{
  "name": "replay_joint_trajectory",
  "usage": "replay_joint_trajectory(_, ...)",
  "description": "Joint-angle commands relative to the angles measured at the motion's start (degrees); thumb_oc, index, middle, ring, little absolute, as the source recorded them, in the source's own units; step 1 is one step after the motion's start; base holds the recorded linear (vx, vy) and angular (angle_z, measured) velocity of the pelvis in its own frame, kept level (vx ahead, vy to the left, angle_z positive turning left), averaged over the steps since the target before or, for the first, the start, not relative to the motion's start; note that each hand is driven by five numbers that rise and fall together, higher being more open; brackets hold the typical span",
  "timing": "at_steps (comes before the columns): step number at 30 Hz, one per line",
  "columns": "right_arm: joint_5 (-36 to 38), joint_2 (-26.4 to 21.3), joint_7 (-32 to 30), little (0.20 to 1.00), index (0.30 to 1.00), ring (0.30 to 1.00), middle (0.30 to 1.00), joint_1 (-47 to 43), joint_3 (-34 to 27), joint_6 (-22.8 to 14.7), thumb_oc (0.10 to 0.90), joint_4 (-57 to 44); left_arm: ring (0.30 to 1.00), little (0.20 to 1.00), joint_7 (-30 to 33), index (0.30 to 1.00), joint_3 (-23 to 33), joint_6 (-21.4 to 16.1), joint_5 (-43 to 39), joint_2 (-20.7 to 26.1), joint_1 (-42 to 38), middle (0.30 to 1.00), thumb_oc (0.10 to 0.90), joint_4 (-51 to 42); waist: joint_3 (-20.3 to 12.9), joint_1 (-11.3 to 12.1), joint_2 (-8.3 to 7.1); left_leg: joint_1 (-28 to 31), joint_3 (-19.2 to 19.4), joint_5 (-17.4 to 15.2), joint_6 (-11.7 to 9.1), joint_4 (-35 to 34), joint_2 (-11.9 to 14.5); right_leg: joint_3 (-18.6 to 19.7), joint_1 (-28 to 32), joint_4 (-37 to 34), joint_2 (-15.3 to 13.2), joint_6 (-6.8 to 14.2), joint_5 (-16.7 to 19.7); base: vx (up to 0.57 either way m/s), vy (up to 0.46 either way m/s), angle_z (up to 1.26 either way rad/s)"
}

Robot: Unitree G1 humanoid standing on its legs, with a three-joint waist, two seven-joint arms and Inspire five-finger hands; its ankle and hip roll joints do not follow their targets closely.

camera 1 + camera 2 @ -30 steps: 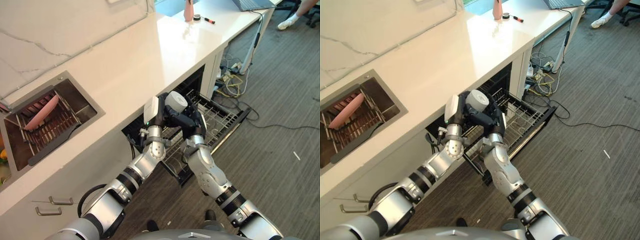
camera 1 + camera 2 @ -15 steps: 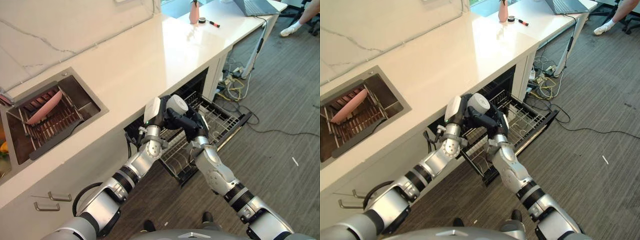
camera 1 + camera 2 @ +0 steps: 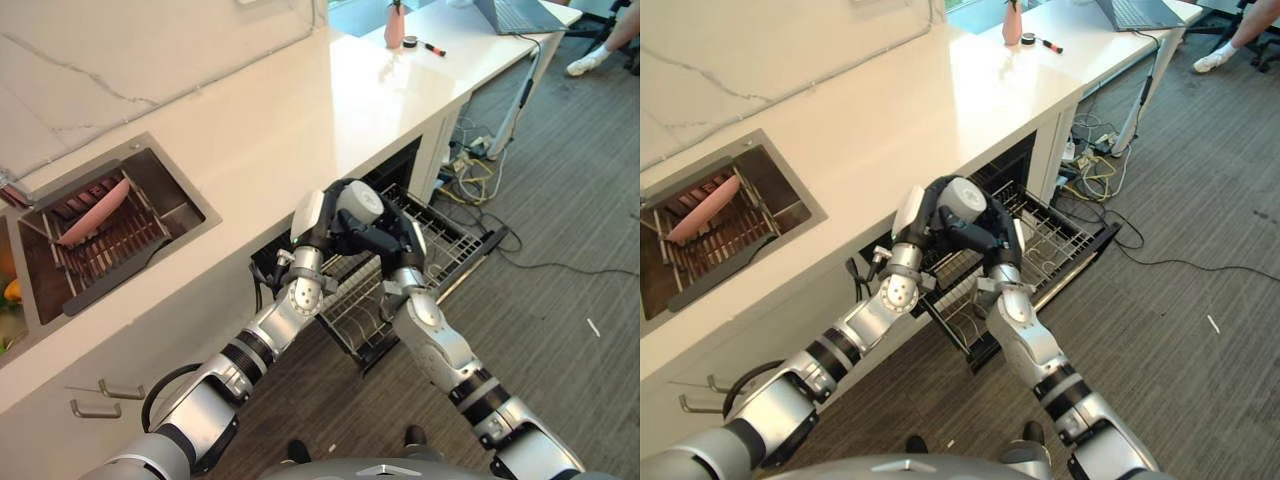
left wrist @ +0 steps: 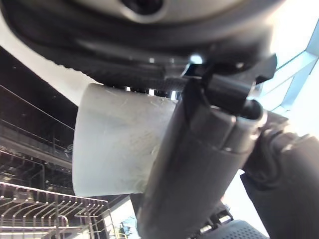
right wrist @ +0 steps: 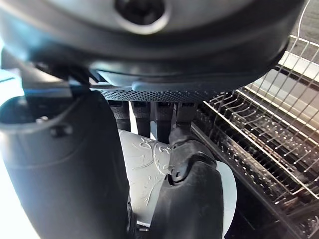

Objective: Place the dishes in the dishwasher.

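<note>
A white cup (image 3: 358, 203) is held above the pulled-out dishwasher rack (image 3: 446, 243), just in front of the counter edge. My left hand (image 3: 318, 226) is curled on it from the counter side; its thumb (image 4: 199, 164) lies across the cup (image 4: 112, 144). From the other side my right hand (image 3: 402, 243) meets it, fingers (image 5: 149, 113) and thumb (image 5: 192, 199) wrapped on the cup (image 5: 147, 172). A pink plate (image 3: 92, 212) stands in the sink's drying rack (image 3: 110, 250) at the far left.
The white counter (image 3: 260, 130) runs above the open dishwasher. A pink bottle (image 3: 395, 24) and a pen (image 3: 432, 47) sit at its far end. Cables (image 3: 470, 165) lie on the floor beside the rack. A person's foot (image 3: 590, 62) shows at the top right.
The camera has shifted a little. Both hands stay together around the cup over the rack, with the cup turned slightly.
</note>
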Motion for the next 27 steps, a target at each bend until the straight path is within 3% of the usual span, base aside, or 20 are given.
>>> replay_joint_trajectory(1, -10.54, 5.53, -4.99, 0.300, 0.300, 0.300, 0.300, -10.24, -11.63, -11.41, 0.400, -10.97, 0.900, 0.900, -2.24, 0.900, -5.59, -5.57, 3.64, -2.17, -3.63, 0.900, 0.800, -1.90, -2.40, 0.72, -3.11, 1.31, 0.67, -1.42, -1.01, 0.27, 1.01, -1.06, 1.04, 1.03, -1.97, 2.41, -1.35, -0.01, -0.025, 0.08)
replay_joint_trajectory(5, -9.92, 5.48, -9.08, 0.300, 0.300, 0.300, 0.300, -5.70, -18.09, -13.84, 0.400, -18.04, 0.900, 0.900, -3.34, 0.900, -4.19, -4.46, 10.12, 1.56, 0.36, 0.900, 0.800, -4.38, -2.65, 0.89, -2.75, 1.30, 0.33, -1.36, -1.25, 0.20, 1.34, -1.88, 1.29, 0.87, -1.76, 2.31, -2.02, 0.01, -0.026, 0.08)
replay_joint_trajectory(9, -17.64, 3.76, -14.30, 0.300, 0.300, 0.300, 0.300, -2.04, -25.22, -14.32, 0.400, -22.99, 0.900, 0.900, -4.34, 0.900, -1.11, -5.62, 12.90, 5.75, 6.00, 0.900, 0.800, -8.28, -2.77, 1.21, -2.37, 1.33, -0.28, -1.42, -1.36, 0.11, 1.36, -2.84, 1.88, 0.76, -1.71, 2.29, -2.46, 0.02, -0.021, 0.12)
replay_joint_trajectory(13, -22.73, 2.19, -15.50, 0.300, 0.300, 0.300, 0.300, 1.09, -28.76, -12.81, 0.400, -24.12, 0.900, 0.900, -6.27, 0.900, 2.87, -7.68, 11.32, 10.02, 12.47, 0.900, 0.800, -12.83, -2.78, 1.55, -2.10, 1.22, -0.92, -1.42, -1.39, 0.11, 1.21, -3.36, 2.12, 0.76, -1.74, 2.29, -2.57, 0.00, -0.010, 0.04)
replay_joint_trajectory(17, -20.82, 0.99, -12.06, 0.300, 0.300, 0.300, 0.300, 3.31, -28.86, -11.78, 0.400, -21.17, 0.900, 0.900, -11.58, 0.900, 5.51, -8.93, 1.77, 11.72, 19.57, 0.900, 0.800, -15.55, -2.44, 1.82, -2.01, 1.12, -1.02, -1.45, -1.30, 0.11, 1.04, -3.45, 2.12, 0.80, -1.81, 2.33, -2.40, -0.01, 0.005, 0.00)
replay_joint_trajectory(18, -15.17, 0.72, -6.66, 0.300, 0.300, 0.300, 0.300, 6.11, -26.30, -9.95, 0.400, -17.81, 0.900, 0.900, -17.25, 0.900, 8.64, -6.64, -16.77, 9.04, 27.83, 0.900, 0.800, -13.33, -1.96, 2.09, -1.88, 0.95, -0.91, -1.24, -1.11, 0.11, 0.90, -3.24, 1.78, 0.89, -1.78, 2.25, -2.10, -0.04, 0.016, 0.01)
replay_joint_trajectory(19, -15.17, 0.72, -6.66, 0.300, 0.300, 0.300, 0.300, 6.11, -26.30, -9.95, 0.400, -17.81, 0.900, 0.900, -17.25, 0.900, 8.64, -6.64, -16.77, 9.04, 27.83, 0.900, 0.800, -13.33, -1.96, 2.09, -1.88, 0.95, -0.91, -1.24, -1.11, 0.11, 0.90, -3.24, 1.78, 0.89, -1.78, 2.25, -2.10, -0.03, 0.021, -0.03)
replay_joint_trajectory(21, -12.65, 0.27, -0.29, 0.300, 0.300, 0.300, 0.300, 9.87, -24.23, -6.23, 0.400, -15.55, 0.900, 0.900, -21.71, 0.900, 11.11, -3.21, -27.77, 8.53, 35.09, 0.900, 0.800, -10.89, -1.55, 2.31, -1.91, 0.69, -0.91, -1.03, -1.04, 0.11, 0.98, -3.10, 1.58, 0.98, -1.64, 2.12, -2.03, -0.01, 0.012, -0.05)
replay_joint_trajectory(25, -11.07, -0.43, 5.42, 0.300, 0.300, 0.300, 0.300, 11.53, -21.53, -3.09, 0.400, -8.76, 0.900, 0.900, -24.44, 0.900, 15.24, -1.52, -26.94, 9.63, 40.05, 0.900, 0.800, -8.72, -1.06, 3.51, -2.38, 0.20, -1.53, -0.82, -1.23, 0.11, 1.15, -3.79, 1.73, 1.13, -1.56, 2.01, -2.28, 0.01, 0.009, 0.11)
replay_joint_trajectory(27, -15.15, -2.26, 6.92, 0.300, 0.300, 0.300, 0.300, 11.37, -21.49, -1.18, 0.400, -5.27, 0.900, 0.900, -24.45, 0.900, 18.45, -1.44, -25.16, 9.29, 42.23, 0.900, 0.800, -5.94, -1.01, 4.83, -2.77, -0.40, -2.34, -0.61, -1.39, 0.11, 1.25, -4.70, 1.98, 1.06, -1.51, 1.94, -2.56, 0.02, 0.001, 0.28)
